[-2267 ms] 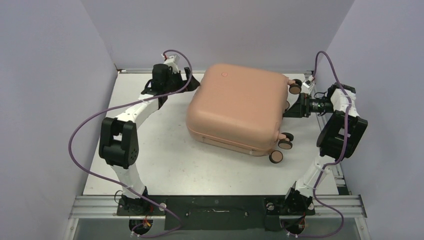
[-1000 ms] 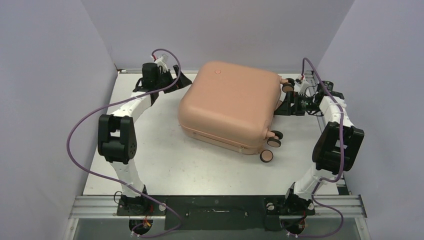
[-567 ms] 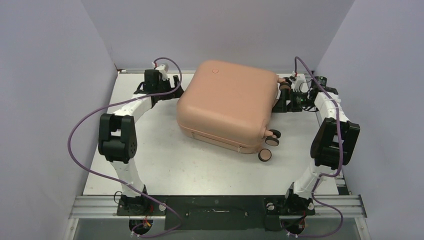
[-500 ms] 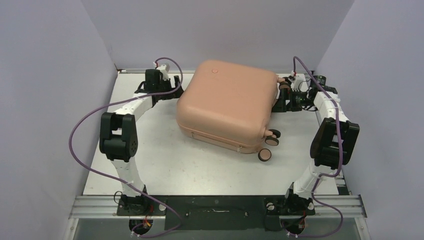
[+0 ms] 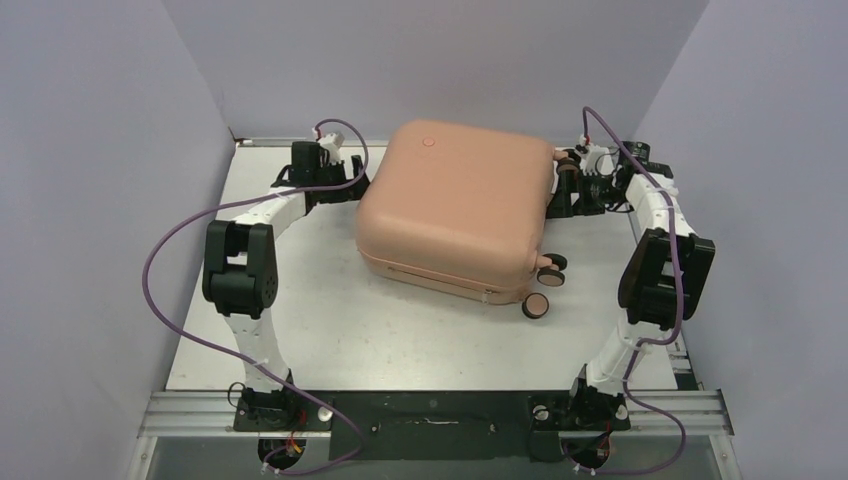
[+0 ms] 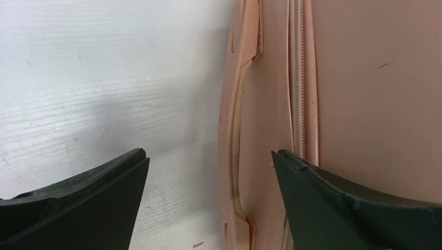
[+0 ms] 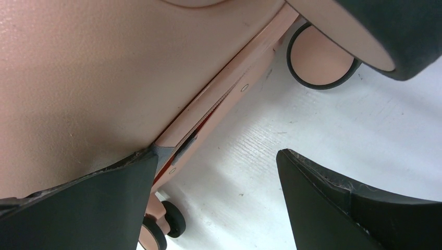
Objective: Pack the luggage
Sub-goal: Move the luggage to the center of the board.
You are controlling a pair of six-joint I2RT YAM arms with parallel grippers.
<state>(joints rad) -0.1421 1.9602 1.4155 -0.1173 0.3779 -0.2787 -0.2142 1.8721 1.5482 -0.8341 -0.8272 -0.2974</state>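
Carefully now: with left pincer (image 6: 208, 154) agape astride handle (image 6: 237, 130), right pincer (image 7: 213, 153) agape at zip seam (image 7: 219, 96), nudge suitcase (image 5: 450, 210) evenly from both ends; mind wheel (image 7: 318, 60) just ahead.

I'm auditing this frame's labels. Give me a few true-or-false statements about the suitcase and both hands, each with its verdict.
1. The luggage lies shut on the table. True.
2. The left hand is clamped shut on the handle. False: it is open, with one finger on each side of the handle.
3. The wheels are at the end nearest the right arm. True.
4. The right hand grips a wheel. False: it is open beside the seam and grips nothing.
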